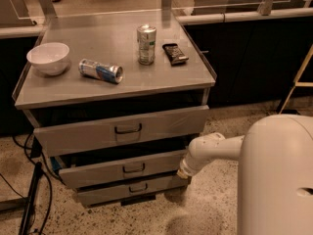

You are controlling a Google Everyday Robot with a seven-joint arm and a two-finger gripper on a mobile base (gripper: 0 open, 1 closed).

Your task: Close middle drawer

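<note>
The middle drawer [112, 169] is the second of three in a grey metal cabinet. It has a flat front with a small dark centre handle [133, 169] and stands pulled out a little. My gripper [183, 173] is at the end of the white arm [215, 148], low at the right end of the middle drawer's front and touching or nearly touching it. The top drawer [122, 129] above is also pulled out. The lowest drawer [132, 189] sits just below.
On the cabinet top [161, 77] are a white bowl [48, 58], a can lying on its side [100, 71], an upright can [146, 44] and a dark snack bar [175, 53]. Cables [29, 199] lie on the floor at the left. My white body [276, 180] fills the lower right.
</note>
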